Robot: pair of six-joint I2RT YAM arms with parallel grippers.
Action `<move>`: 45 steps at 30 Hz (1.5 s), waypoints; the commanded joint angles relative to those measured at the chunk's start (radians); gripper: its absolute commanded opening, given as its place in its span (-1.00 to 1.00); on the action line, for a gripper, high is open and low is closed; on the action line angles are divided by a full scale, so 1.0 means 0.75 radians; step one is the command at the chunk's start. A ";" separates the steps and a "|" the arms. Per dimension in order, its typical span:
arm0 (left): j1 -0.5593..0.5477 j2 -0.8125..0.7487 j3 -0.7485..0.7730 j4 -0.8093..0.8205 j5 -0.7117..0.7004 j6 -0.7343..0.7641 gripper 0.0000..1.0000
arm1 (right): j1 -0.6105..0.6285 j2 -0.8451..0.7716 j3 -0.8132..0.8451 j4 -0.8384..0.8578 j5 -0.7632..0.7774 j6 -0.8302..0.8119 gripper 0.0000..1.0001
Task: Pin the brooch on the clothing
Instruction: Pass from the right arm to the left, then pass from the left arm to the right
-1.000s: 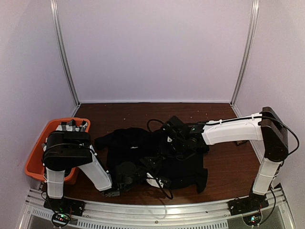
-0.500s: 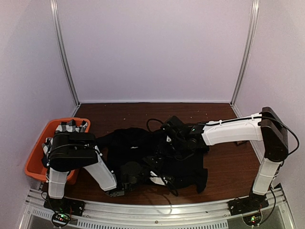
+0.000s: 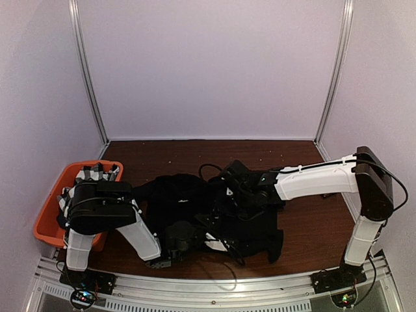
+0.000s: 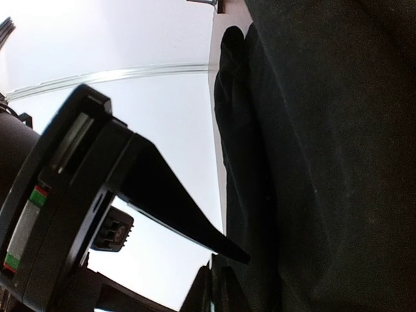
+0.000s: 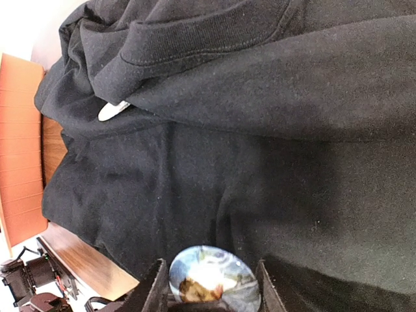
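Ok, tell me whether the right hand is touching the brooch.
Touching. Right wrist view shows the brooch wedged between fingers of the right hand, rim against both.

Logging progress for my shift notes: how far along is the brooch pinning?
Done: the shirt lies on the table, and the right gripper holds the round brooch over it. In hand: the left gripper looks closed on a fold of shirt. Left: fastening the brooch to the fabric; it is not attached yet.

Black T-shirt point(image 5: 260, 162) on a dark brown table point(image 3: 318, 227); the brooch point(image 5: 213, 281) swirls blue, white and brown. Left of the T-shirt, an orange bin point(image 3: 49, 218) with a black-and-white checked cloth point(image 3: 91, 174).
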State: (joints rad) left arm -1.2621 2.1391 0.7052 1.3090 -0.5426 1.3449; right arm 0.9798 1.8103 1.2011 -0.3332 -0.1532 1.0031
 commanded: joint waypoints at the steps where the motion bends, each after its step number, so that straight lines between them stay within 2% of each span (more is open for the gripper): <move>1: 0.020 0.025 0.022 0.505 -0.071 -0.007 -0.94 | 0.031 -0.003 -0.033 -0.066 0.012 0.004 -0.13; 8: 0.020 0.027 0.021 0.504 -0.067 -0.051 -1.00 | 0.031 -0.019 0.011 -0.134 0.084 -0.044 -0.10; 12: 0.017 0.007 0.018 0.504 -0.094 -0.165 -1.00 | 0.028 -0.048 0.073 -0.204 0.189 -0.159 -0.04; 18: 0.003 -0.127 -0.042 0.451 -0.157 -0.592 -1.00 | -0.055 -0.206 0.046 -0.227 0.398 -0.332 0.12; 22: -0.001 -0.351 -0.060 0.082 -0.093 -1.054 -1.00 | -0.170 -0.367 -0.069 -0.138 0.451 -0.410 0.31; 27: 0.009 -0.596 0.071 -0.608 0.189 -1.574 -1.00 | -0.225 -0.627 -0.267 0.142 0.540 -0.648 0.74; 29: 0.025 -0.668 0.099 -0.772 0.336 -1.715 -1.00 | -0.230 -0.715 -0.326 0.245 0.512 -0.811 0.78; 33: 0.085 -0.785 0.117 -0.934 0.661 -1.932 -1.00 | -0.231 -0.812 -0.374 0.326 0.330 -1.063 0.80; 34: 0.104 -0.821 0.112 -0.955 0.805 -1.969 -1.00 | -0.230 -0.822 -0.370 0.321 0.263 -1.110 0.80; 37: 0.154 -0.897 0.101 -1.025 0.996 -2.042 -1.00 | -0.231 -0.839 -0.347 0.253 0.131 -1.222 0.82; 45: 0.216 -1.026 0.066 -1.126 1.164 -2.154 -1.00 | -0.219 -0.929 -0.420 0.254 -0.198 -1.339 0.73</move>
State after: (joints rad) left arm -1.1152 1.3983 0.7704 0.5102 0.1902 -0.1871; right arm 0.8028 1.1530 0.9245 -0.1520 -0.1345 0.0742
